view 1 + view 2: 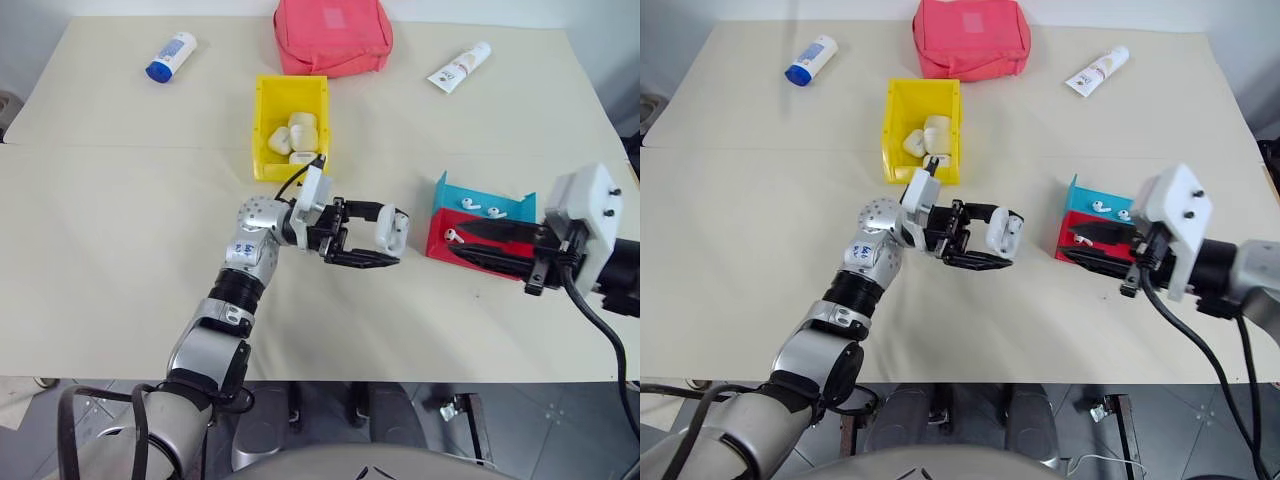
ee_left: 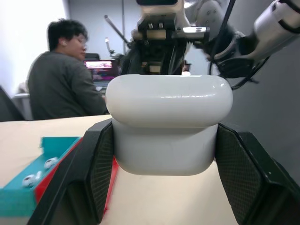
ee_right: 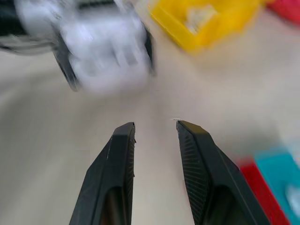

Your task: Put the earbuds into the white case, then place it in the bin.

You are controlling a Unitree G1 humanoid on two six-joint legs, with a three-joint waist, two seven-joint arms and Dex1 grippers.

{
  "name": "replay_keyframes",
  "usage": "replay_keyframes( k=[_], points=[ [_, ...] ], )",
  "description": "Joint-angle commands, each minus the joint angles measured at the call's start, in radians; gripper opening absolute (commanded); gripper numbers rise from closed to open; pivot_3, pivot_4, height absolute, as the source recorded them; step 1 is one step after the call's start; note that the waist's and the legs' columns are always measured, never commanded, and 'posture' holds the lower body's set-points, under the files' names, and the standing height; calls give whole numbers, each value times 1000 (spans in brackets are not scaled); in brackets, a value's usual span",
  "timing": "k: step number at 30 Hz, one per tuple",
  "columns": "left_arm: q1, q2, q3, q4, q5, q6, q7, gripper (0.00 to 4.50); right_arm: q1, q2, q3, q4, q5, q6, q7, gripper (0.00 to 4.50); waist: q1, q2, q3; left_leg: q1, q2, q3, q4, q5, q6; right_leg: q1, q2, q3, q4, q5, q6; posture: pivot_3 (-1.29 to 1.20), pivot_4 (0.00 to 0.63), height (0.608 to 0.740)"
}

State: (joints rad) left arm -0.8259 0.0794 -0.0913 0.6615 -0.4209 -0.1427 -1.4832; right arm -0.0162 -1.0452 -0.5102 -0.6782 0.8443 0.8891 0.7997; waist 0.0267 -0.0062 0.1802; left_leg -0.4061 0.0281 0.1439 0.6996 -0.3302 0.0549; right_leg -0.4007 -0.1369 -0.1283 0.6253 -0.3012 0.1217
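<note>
The left gripper [image 1: 372, 243] is clamping the white case [image 1: 392, 229] between its 2 black fingers, holding it clear above the table [image 1: 120, 260] near the middle, with the fingers pointing toward the robot's right. In the left wrist view the case [image 2: 168, 123] is sitting squarely between the 2 finger pads [image 2: 102, 161], its lid seam running level and the lid open.

The right gripper [image 1: 478, 240] is hovering at the red and teal trays [image 1: 470, 228], its 2 fingers parted with a narrow gap and nothing between them; the right wrist view is showing the same gap between the fingers [image 3: 123, 164], with bare table behind it.

The earbuds are lying in the trays: 2 [image 1: 482, 208] in the teal compartment and 1 [image 1: 452, 236] in the red compartment, just beside the right gripper's fingertips.

The bin [image 1: 262, 110] is standing beyond the left gripper, toward the far side of the table, and is holding several white cases [image 1: 296, 136] like the one being gripped.

Further back, a pink-red pouch [image 1: 333, 35] is lying just behind the bin, a white bottle with a blue cap [image 1: 171, 56] is lying toward the far left, and a white tube with red print [image 1: 459, 66] is lying toward the far right.

A person [image 2: 65, 77] is sitting at a screen in the background of the left wrist view.
</note>
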Motion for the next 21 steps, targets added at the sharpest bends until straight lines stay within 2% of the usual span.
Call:
replay_keyframes(
  k=[1, 6, 7, 8, 15, 16, 21],
  points=[
    [-34, 3, 30, 14, 5, -21, 21, 2800, 141, 30, -205, -88, -22, 68, -39, 1475, 0, 0, 0, 0, 0, -1, 0, 0, 0, 1, 0, -1, 0, 0, 0, 0, 150, 740],
    [-51, 2, 43, 38, 9, -28, 25, 2800, 347, 130, -399, -200, -12, 140, -84, 1475, 1, 0, 0, 0, 0, -3, 0, 0, 0, 4, 0, -2, -3, 1, 1, 0, 150, 740],
    [-57, 0, 45, 44, 9, -28, 26, 2800, 377, 152, -435, -222, -3, 148, -92, 1819, 1, 0, 0, 0, 0, -3, 0, 0, 0, 4, 0, -2, -3, 1, 1, 0, 150, 740],
    [-62, -2, 48, 49, 8, -28, 27, 2800, 403, 171, -465, -241, 6, 154, -99, 1979, 0, 0, 0, 1, 0, -4, 0, 0, 0, 5, 1, -3, -4, 1, 1, 0, 150, 740],
    [-91, -13, 59, 86, 10, -40, 29, 2800, 471, 204, -553, -304, 73, 167, -150, 4319, -2, 0, 0, 1, 0, -3, 0, 0, 0, 5, 1, -2, -5, 1, 1, 0, 150, 740],
    [-94, -13, 61, 88, 10, -41, 29, 2800, 478, 202, -566, -308, 83, 170, -156, 4469, -2, 0, 0, 2, 0, -3, 0, 0, 0, 5, 1, -2, -5, 1, 1, 0, 150, 740],
    [-91, -11, 69, 86, 11, -50, 34, 2800, 520, 191, -625, -315, 130, 175, -173, 4469, 0, 0, 0, 2, 0, -3, 0, 0, 0, 5, 1, -1, -5, 1, 1, 0, 150, 740]
  ],
)
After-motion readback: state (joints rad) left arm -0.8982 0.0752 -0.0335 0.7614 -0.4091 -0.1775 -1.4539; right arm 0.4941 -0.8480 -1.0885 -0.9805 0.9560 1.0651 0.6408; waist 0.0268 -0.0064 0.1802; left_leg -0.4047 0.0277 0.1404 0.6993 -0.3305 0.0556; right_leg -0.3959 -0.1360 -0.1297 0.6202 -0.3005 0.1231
